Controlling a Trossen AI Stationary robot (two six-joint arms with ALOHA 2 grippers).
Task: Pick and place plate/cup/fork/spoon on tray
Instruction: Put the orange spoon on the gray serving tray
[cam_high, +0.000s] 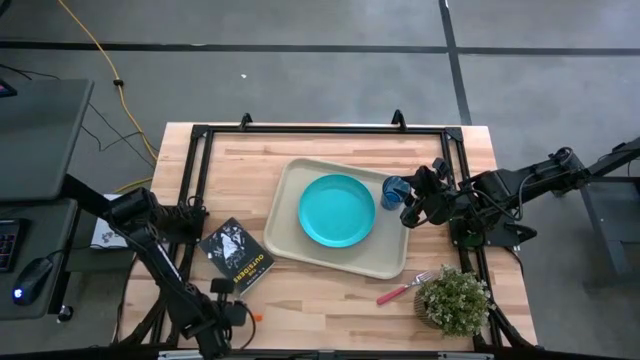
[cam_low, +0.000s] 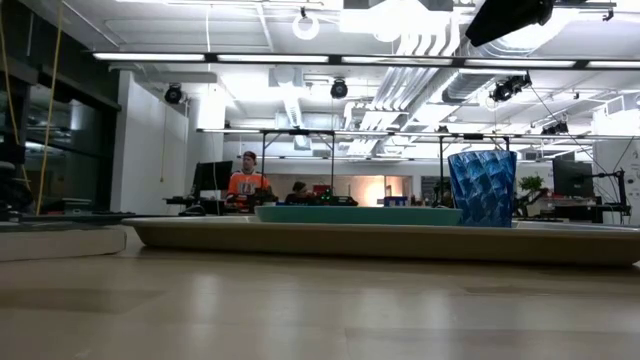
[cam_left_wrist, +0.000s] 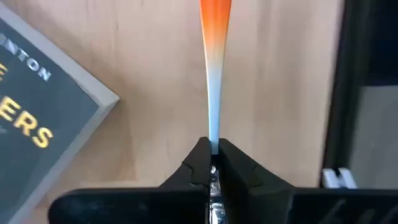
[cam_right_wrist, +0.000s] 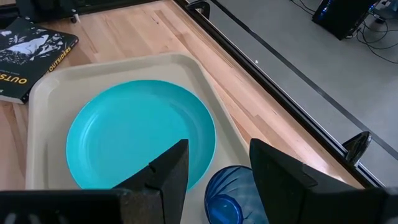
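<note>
The turquoise plate (cam_high: 337, 210) lies on the beige tray (cam_high: 285, 185) at mid table. The blue cup (cam_high: 392, 191) stands upright on the tray's right end, beside the plate; it also shows in the low view (cam_low: 482, 188). My right gripper (cam_right_wrist: 214, 165) is open above the cup (cam_right_wrist: 227, 200), clear of it. The fork (cam_high: 402, 289) with the red-pink handle lies on the table in front of the tray. My left gripper (cam_high: 238, 314) is at the near left edge, shut on the orange-handled spoon (cam_left_wrist: 215, 31). My left gripper pinches the pale blue end of the spoon's handle between its two fingertips. The spoon lies along the fingers, its orange handle (cam_left_wrist: 215, 18) sticking straight out ahead of them over the wood. Whether it is clear of the table I cannot tell.
A dark book (cam_high: 236, 256) lies left of the tray, close to my left gripper. A small potted plant (cam_high: 455, 300) stands at the near right corner, beside the fork. A black frame (cam_high: 320, 130) runs around the table top.
</note>
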